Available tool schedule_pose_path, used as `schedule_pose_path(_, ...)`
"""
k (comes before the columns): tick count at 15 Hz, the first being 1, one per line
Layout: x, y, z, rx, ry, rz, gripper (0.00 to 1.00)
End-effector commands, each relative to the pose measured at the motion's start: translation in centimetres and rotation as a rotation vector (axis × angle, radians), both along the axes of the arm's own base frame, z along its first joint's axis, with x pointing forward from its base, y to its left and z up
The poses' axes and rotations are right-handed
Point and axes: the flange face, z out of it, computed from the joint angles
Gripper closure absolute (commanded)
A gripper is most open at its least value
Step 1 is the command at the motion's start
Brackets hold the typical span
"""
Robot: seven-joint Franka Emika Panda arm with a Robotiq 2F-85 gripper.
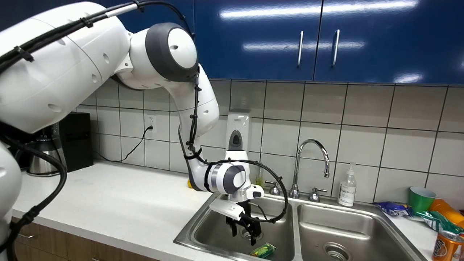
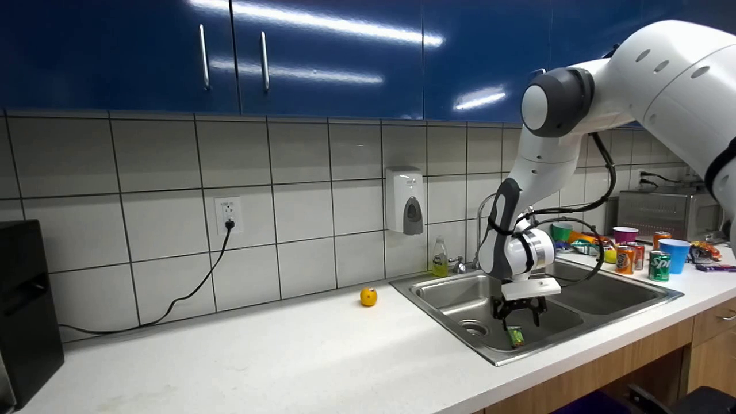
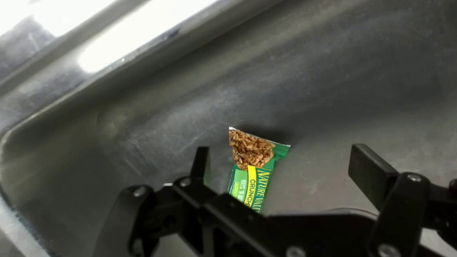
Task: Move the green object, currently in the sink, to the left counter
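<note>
At the far left of an exterior view I see a big black box (image 2: 29,310) standing on the long white table (image 2: 259,362). A black cord (image 2: 138,328) runs beside it up to a wall socket (image 2: 229,208). Next, near the back of the table, sits a small yellow-orange ball (image 2: 368,296). Then a white soap box (image 2: 404,198) hangs higher up, and a see-through bottle (image 2: 440,263) with yellow stuff stands at the back of the shiny sink (image 2: 457,302). My gripper (image 3: 284,162) points down over the left half of the sink. Its two fingers (image 3: 371,173) are spread wide apart. The green snack bar (image 3: 253,171) lies on the bottom of that half. In the wrist view I see its top end between the fingers, nearer to the one on the left, with a gap on each side. My gripper hides its bottom end. Past the sink, on the right, stand a green cup (image 2: 562,231), a green can (image 2: 659,265) and a blue cup (image 2: 677,256).
</note>
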Motion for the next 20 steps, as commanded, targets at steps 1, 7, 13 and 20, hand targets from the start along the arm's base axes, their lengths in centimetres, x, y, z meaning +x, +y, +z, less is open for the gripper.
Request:
schedule_pose_path(1,0.6,-1.0,-0.5,-0.003,-0.002,-0.012,0.0)
schedule_pose_path(7,1.4,-1.3,-2.3,0.005,0.007,-0.015,0.0)
schedule_pose_path(13,2.7,-2.2,-3.4,-0.001,-0.002,-0.029,0.0)
schedule_pose_path(20,4.0,-3.7,-4.7,-0.003,-0.009,-0.055,0.0)
